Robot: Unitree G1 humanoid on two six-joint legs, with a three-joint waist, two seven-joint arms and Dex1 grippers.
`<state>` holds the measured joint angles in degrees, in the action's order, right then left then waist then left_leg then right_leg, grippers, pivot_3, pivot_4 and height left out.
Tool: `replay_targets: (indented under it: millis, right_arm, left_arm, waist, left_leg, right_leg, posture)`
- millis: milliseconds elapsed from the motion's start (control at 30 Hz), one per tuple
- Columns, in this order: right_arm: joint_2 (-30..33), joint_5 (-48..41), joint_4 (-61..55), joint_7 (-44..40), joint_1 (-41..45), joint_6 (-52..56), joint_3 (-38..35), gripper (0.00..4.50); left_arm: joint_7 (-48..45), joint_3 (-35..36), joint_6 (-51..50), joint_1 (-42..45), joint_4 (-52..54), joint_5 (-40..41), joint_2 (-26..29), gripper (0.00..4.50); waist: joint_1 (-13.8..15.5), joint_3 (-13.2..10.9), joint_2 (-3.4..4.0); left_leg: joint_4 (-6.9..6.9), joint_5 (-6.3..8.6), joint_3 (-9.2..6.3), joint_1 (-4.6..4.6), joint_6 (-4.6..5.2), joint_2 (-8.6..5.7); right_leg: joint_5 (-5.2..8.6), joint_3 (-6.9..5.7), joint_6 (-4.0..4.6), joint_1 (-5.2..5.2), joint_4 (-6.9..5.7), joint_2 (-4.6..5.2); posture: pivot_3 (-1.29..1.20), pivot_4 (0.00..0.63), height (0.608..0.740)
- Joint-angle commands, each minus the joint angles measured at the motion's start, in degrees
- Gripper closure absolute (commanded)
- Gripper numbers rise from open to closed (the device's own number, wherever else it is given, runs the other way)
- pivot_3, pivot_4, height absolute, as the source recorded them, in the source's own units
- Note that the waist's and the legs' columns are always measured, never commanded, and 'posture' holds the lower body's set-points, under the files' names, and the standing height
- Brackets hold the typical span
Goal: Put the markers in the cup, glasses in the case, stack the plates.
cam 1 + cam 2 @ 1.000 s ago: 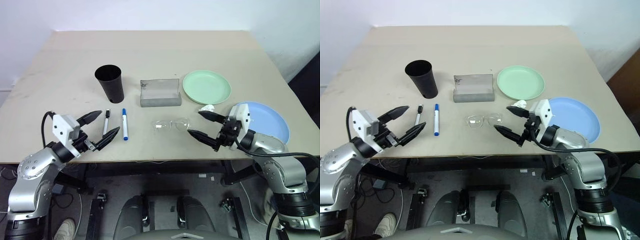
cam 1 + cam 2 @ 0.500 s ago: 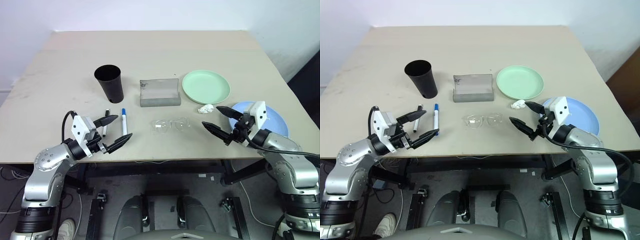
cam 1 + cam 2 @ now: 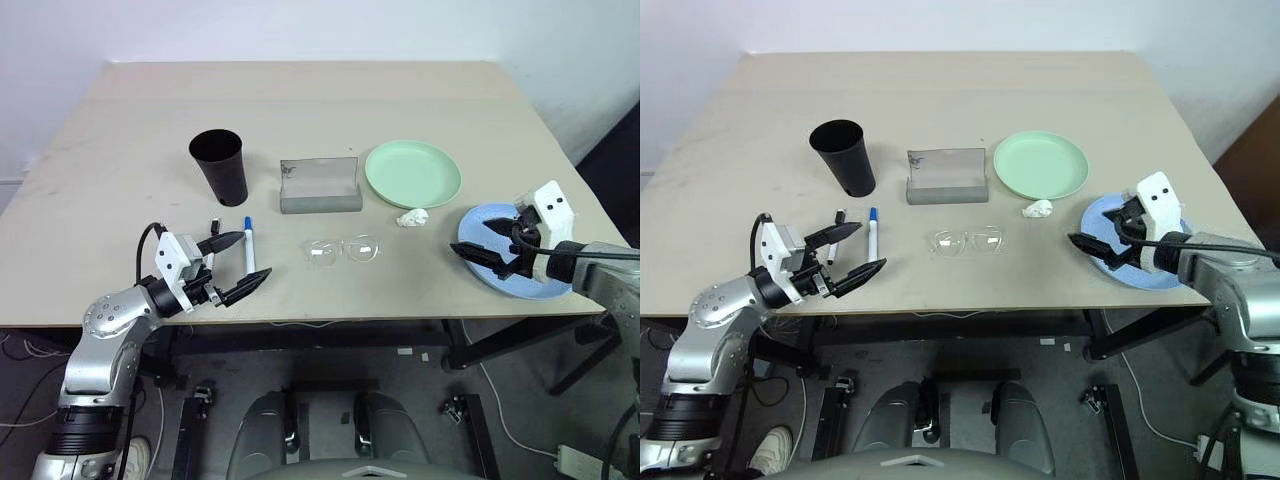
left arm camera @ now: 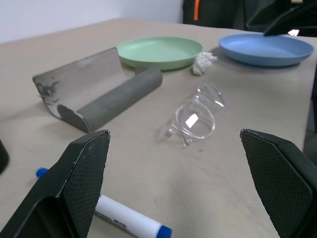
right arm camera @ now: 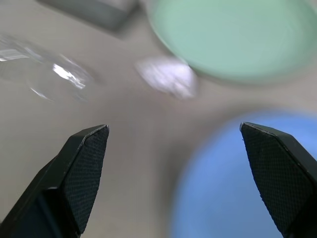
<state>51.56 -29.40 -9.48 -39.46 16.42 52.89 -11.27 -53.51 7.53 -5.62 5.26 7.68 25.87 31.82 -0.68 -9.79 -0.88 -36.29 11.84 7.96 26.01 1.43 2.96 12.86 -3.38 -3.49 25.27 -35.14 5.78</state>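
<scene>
The slim white marker with blue cap (image 3: 249, 249) lies at lower left of the head view, its long axis running up the frame, cap farthest up. It looks light, stiff and smooth, so the middle of the barrel is best. The left gripper (image 3: 233, 267) stands wide open beside it. The right gripper (image 3: 484, 240), also wide, hangs over the light blue round plastic plate (image 3: 535, 285).

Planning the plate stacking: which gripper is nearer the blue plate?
Right. The right gripper hangs open over the near-left edge of the blue plate. The left gripper is across the table, open beside the markers, with the glasses in between.
</scene>
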Motion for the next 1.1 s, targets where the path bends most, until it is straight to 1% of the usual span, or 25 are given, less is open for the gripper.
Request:
replay_targets:
  millis: [33,167,333,367,400,500,667,733,800,833,867,900,933,967,1000,1033,1067,1100]
  right_arm:
    - [-0.3,2.6,0.5,3.1,1.7,3.0,2.6,0.00]
    - [-0.9,5.5,3.0,5.1,2.9,4.1,5.6,0.00]
    - [0.2,6.1,2.7,3.1,2.7,5.7,7.9,0.00]
    - [0.3,6.3,2.8,2.8,2.7,5.9,8.2,0.43]
    - [0.4,6.9,3.2,3.0,2.8,6.2,8.8,0.60]
    - [0.8,10.1,5.1,4.0,3.0,5.7,11.1,1.59]
    - [0.5,11.5,6.8,4.1,4.4,5.7,11.4,3.29]
    - [0.7,12.2,8.0,4.4,5.2,6.1,12.0,3.90]
    - [0.7,12.8,8.7,4.2,5.6,5.9,12.2,4.39]
    - [0.8,12.9,8.6,3.9,5.7,5.9,12.1,4.48]
    - [0.8,12.8,8.5,3.7,5.9,6.2,11.7,4.48]
    - [0.8,12.7,8.3,3.5,6.0,6.5,11.3,4.48]
    - [0.8,12.7,8.2,3.4,6.1,6.8,11.1,4.48]
    - [1.0,12.6,7.8,3.2,6.0,6.9,10.7,4.48]
    - [1.0,12.7,7.4,3.3,5.9,6.8,10.2,4.48]
    - [0.7,12.5,7.5,3.8,6.5,7.2,8.9,4.48]
    - [0.5,12.4,7.6,4.2,6.9,7.6,8.0,4.48]
    - [0.1,12.1,7.8,4.6,7.8,7.9,6.8,4.48]
  left_arm:
    - [-0.2,-0.2,1.3,1.2,0.2,-0.2,-0.2,0.09]
    - [-0.3,-0.1,1.0,2.1,-0.3,-0.3,-0.3,0.09]
    - [-0.6,0.2,1.0,1.9,-0.3,-0.3,0.0,0.09]
    - [-0.6,0.2,0.9,1.8,-0.3,-0.3,0.0,0.06]
    - [-0.5,0.2,0.9,1.8,-0.2,-0.4,0.0,0.06]
    - [-0.6,0.0,1.0,1.6,0.0,-0.6,0.1,0.06]
    - [-0.7,0.0,0.9,1.6,-0.2,-0.8,0.2,0.06]
    - [-0.7,-0.1,0.9,1.6,-0.1,-1.0,0.2,0.06]
    - [-0.7,-0.2,0.9,1.8,-0.3,-1.1,0.1,0.06]
    - [-0.6,-0.2,1.0,2.0,-0.5,-1.2,0.1,0.06]
    - [-0.6,-0.2,1.0,2.1,-0.6,-1.3,0.0,0.06]
    - [-0.6,-0.2,1.1,2.2,-0.7,-1.4,0.0,0.06]
    - [-0.7,-0.2,1.1,2.3,-0.7,-1.5,0.0,0.06]
    - [-0.7,-0.2,1.1,2.4,-0.8,-1.5,-0.1,0.06]
    - [-0.7,-0.2,1.1,2.4,-0.8,-1.5,-0.1,0.06]
    - [-0.8,-0.3,1.2,2.5,-0.9,-1.6,-0.2,0.06]
    - [-0.8,-0.4,1.3,2.6,-1.0,-1.6,-0.2,0.06]
    - [-0.8,-0.4,1.4,2.7,-1.1,-1.7,-0.2,0.06]
  waist:
    - [-0.1,0.0,0.00]
    - [-0.1,0.0,0.00]
    - [0.0,0.0,0.00]
    - [0.0,0.0,0.00]
    - [0.0,0.0,0.00]
    - [-0.1,0.0,0.00]
    - [-0.1,0.0,-0.06]
    - [-0.2,0.0,-0.08]
    - [-0.3,0.1,-0.12]
    - [-0.3,0.1,-0.02]
    - [-0.4,0.2,0.04]
    - [-0.3,0.2,0.04]
    - [-0.1,0.2,0.04]
    - [0.1,0.3,-0.29]
    - [0.5,0.3,-0.49]
    - [0.7,0.2,-0.89]
    - [0.8,0.2,-0.88]
    - [1.1,0.2,-0.49]
  left_leg:
    - [0.00,0.00,0.00,0.00,0.00,0.00]
    - [-0.06,-0.01,0.00,0.01,0.01,0.02]
    - [-0.09,-0.02,0.00,0.04,0.05,0.01]
    - [-0.10,-0.04,-0.01,0.04,0.09,0.01]
    - [-0.10,-0.04,-0.01,0.04,0.09,0.01]
    - [-0.19,-0.01,-0.04,0.04,0.03,0.04]
    - [-0.42,0.04,-0.11,0.03,0.06,0.06]
    - [-0.62,0.09,-0.09,0.03,0.12,0.08]
    - [-0.66,0.11,-0.03,0.05,0.12,0.15]
    - [-0.67,0.11,0.01,0.10,0.12,0.24]
    - [-0.64,0.12,0.07,0.31,0.12,0.50]
    - [-0.55,0.12,0.21,0.52,0.12,0.72]
    - [-0.48,0.12,0.37,0.74,0.11,0.85]
    - [-0.32,0.11,0.71,0.78,0.11,0.94]
    - [0.16,0.11,1.74,0.60,0.10,0.92]
    - [0.58,0.10,2.87,0.28,0.09,1.05]
    - [0.71,0.05,3.94,-0.82,0.02,0.93]
    - [0.37,-0.03,4.08,-1.05,-0.12,0.82]
  right_leg:
    - [0.00,0.00,0.00,0.01,-0.01,-0.01]
    - [-0.01,0.00,-0.02,0.00,-0.05,-0.13]
    - [-0.01,-0.01,-0.02,-0.02,-0.05,-0.14]
    - [-0.01,-0.01,-0.03,-0.02,-0.05,-0.14]
    - [-0.01,-0.01,-0.03,-0.03,-0.05,-0.15]
    - [-0.03,-0.02,-0.06,-0.06,-0.08,-0.17]
    - [-0.10,-0.07,-0.17,-0.02,-0.06,-0.16]
    - [-0.23,-0.06,-0.29,-0.07,-0.03,-0.12]
    - [-0.32,-0.08,-0.26,-0.11,0.18,-0.08]
    - [-0.35,-0.12,-0.23,-0.12,0.35,-0.09]
    - [-0.66,-0.24,-0.32,-0.17,0.85,-0.23]
    - [-0.96,-0.39,-0.16,-0.17,1.21,-0.31]
    - [-1.20,-0.53,0.18,-0.13,1.23,-0.24]
    - [-1.23,-0.54,0.23,-0.02,0.76,-0.15]
    - [-1.02,-0.46,0.54,-0.04,-0.56,0.24]
    - [0.48,-0.28,1.02,-0.23,-2.23,0.30]
    - [1.75,0.34,0.37,0.22,-2.58,0.68]
    - [1.78,0.32,0.05,0.23,-2.66,1.08]
  posture:
    - [0.00,0.150,0.740]
    - [0.00,0.150,0.740]
    - [0.00,0.150,0.740]
    - [0.00,0.150,0.740]
    - [0.00,0.150,0.740]
    - [0.00,0.150,0.740]
    - [0.00,0.150,0.740]
    - [0.00,0.150,0.740]
    - [0.00,0.150,0.740]
    - [0.00,0.150,0.740]
    - [0.00,0.150,0.740]
    - [0.00,0.150,0.740]
    - [0.00,0.150,0.740]
    - [0.00,0.150,0.740]
    - [0.00,0.150,0.740]
    - [0.00,0.150,0.740]
    - [0.00,0.150,0.740]
    - [0.00,0.150,0.740]
